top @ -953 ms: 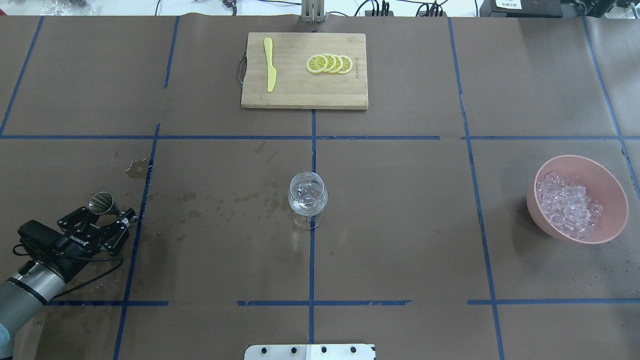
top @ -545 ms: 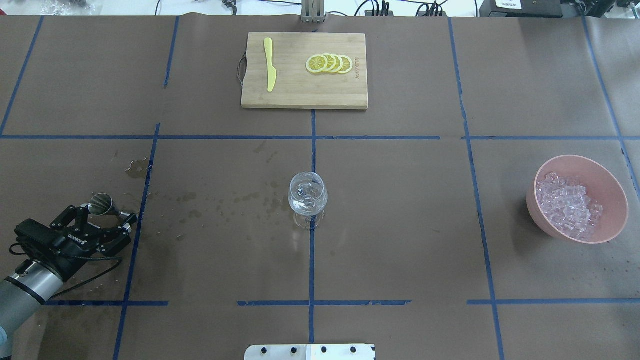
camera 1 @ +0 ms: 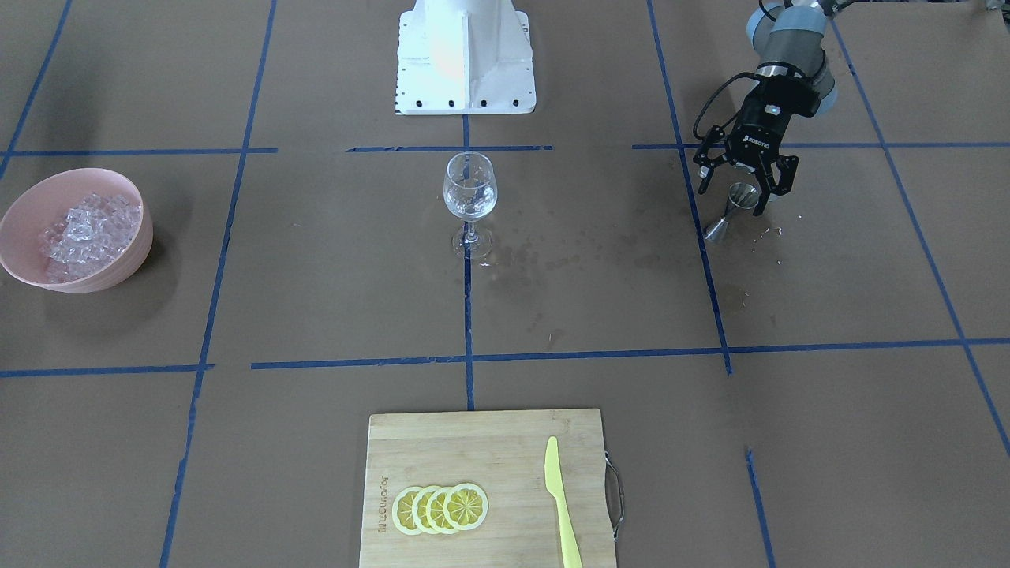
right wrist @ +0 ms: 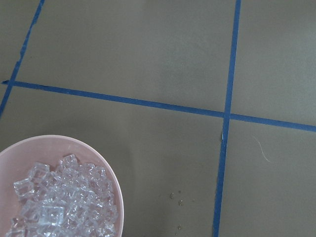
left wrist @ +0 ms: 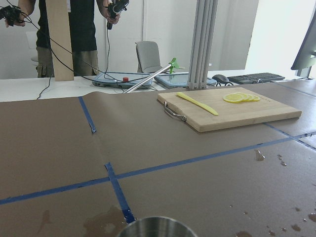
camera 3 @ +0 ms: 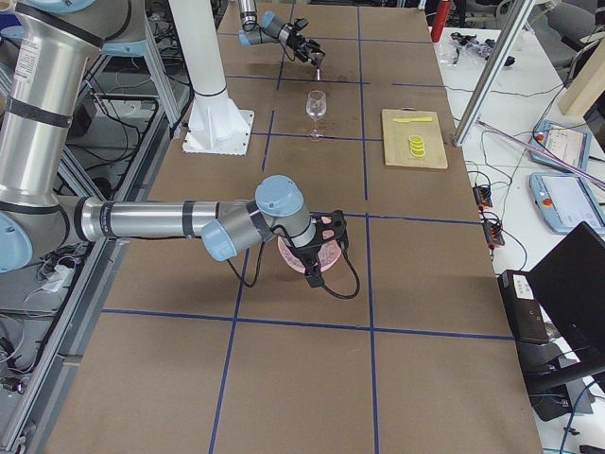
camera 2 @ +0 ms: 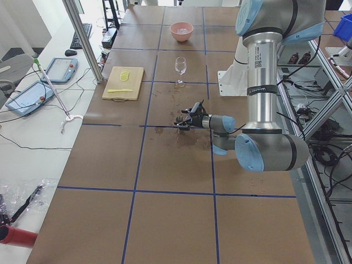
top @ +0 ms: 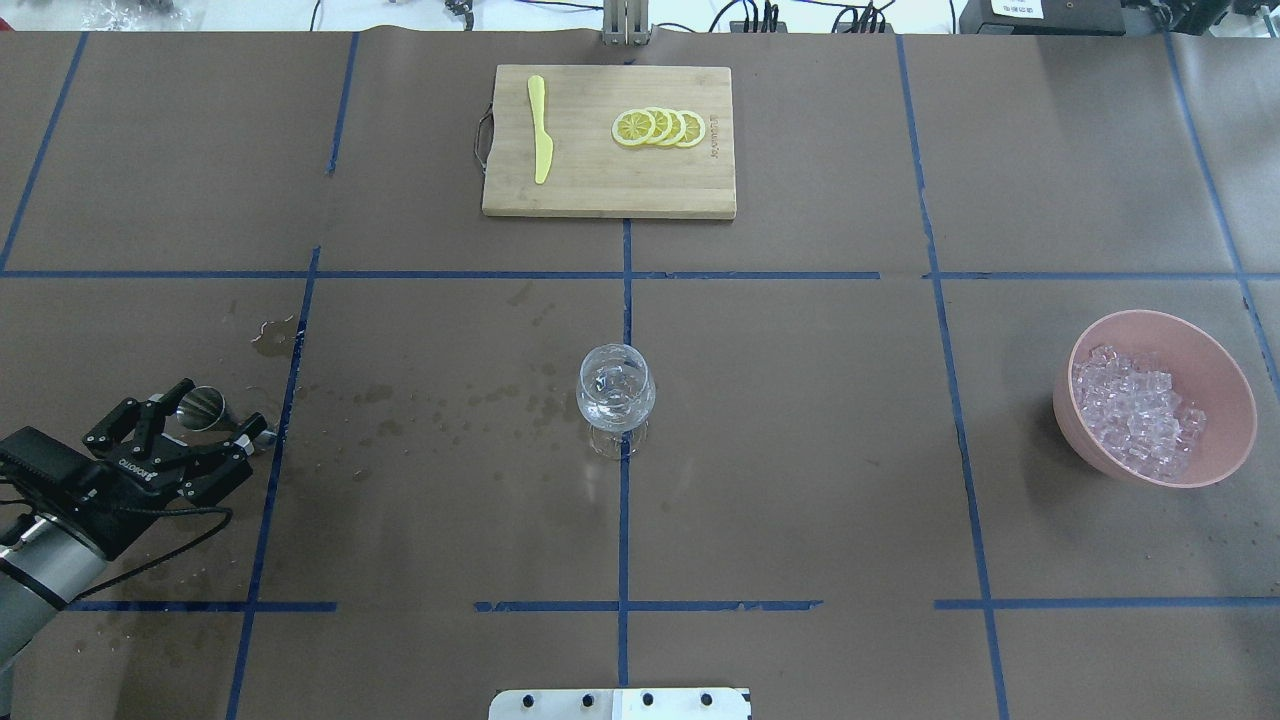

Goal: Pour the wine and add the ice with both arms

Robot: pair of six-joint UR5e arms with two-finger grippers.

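The left gripper (camera 1: 735, 197) has its fingers spread wide, and the steel jigger (top: 203, 407) stands upright between them, at the near left; nothing is pinched. The wine glass (top: 616, 390) in the centre holds something clear, so I judge that the pouring is done. To leave the jigger well, the gripper should draw straight back, fingers wide, so that none knocks it over. The ice (top: 1135, 410) lies in the pink bowl (top: 1215, 345) at the right. Only the exterior right view shows the right gripper (camera 3: 321, 241), near that bowl; it is spread wide.
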